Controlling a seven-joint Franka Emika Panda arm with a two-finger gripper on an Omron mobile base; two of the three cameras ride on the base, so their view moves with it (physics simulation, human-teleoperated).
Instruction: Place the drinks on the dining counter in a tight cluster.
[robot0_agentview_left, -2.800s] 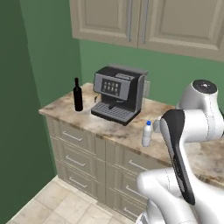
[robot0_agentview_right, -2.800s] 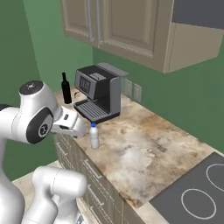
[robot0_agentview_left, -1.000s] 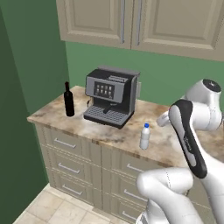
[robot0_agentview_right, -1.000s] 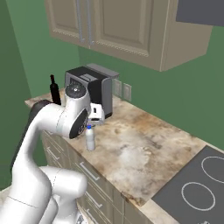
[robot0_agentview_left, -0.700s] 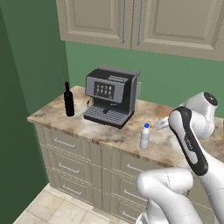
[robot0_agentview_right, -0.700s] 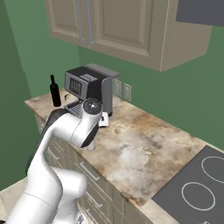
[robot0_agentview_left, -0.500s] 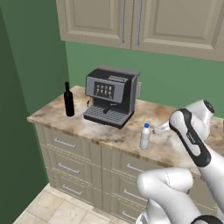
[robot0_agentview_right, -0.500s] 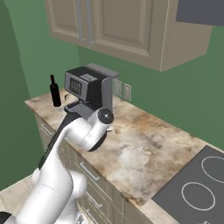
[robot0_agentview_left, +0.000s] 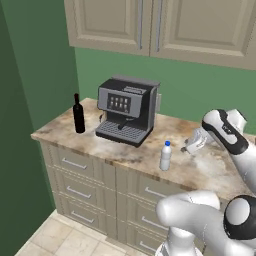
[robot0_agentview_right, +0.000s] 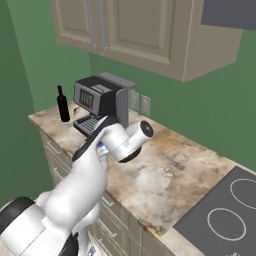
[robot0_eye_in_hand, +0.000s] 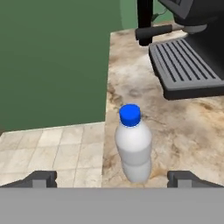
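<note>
gripper (robot0_eye_in_hand: 112, 177) open, fingers spread wide to either side of the small white bottle (robot0_eye_in_hand: 133, 148), no contact seen.

in the hand view the white bottle with blue cap stands upright on the marbled counter (robot0_eye_in_hand: 192, 127) near its front edge, between the 2 dark fingertips (robot0_eye_in_hand: 41, 178), nearer the right one; the coffee machine (robot0_eye_in_hand: 188, 52) drip tray lies beyond it. in the left base view the same bottle (robot0_agentview_left: 165, 155) stands near the counter's front edge, right of the coffee machine (robot0_agentview_left: 126, 109), with the gripper (robot0_agentview_left: 192, 146) just beside it on its right. the tall black wine bottle (robot0_agentview_left: 78, 114) stands upright left of the machine, well apart from the white bottle. in the right base view the arm covers most of the white bottle; the wine bottle (robot0_agentview_right: 62, 105) shows at the counter's far left.
</note>
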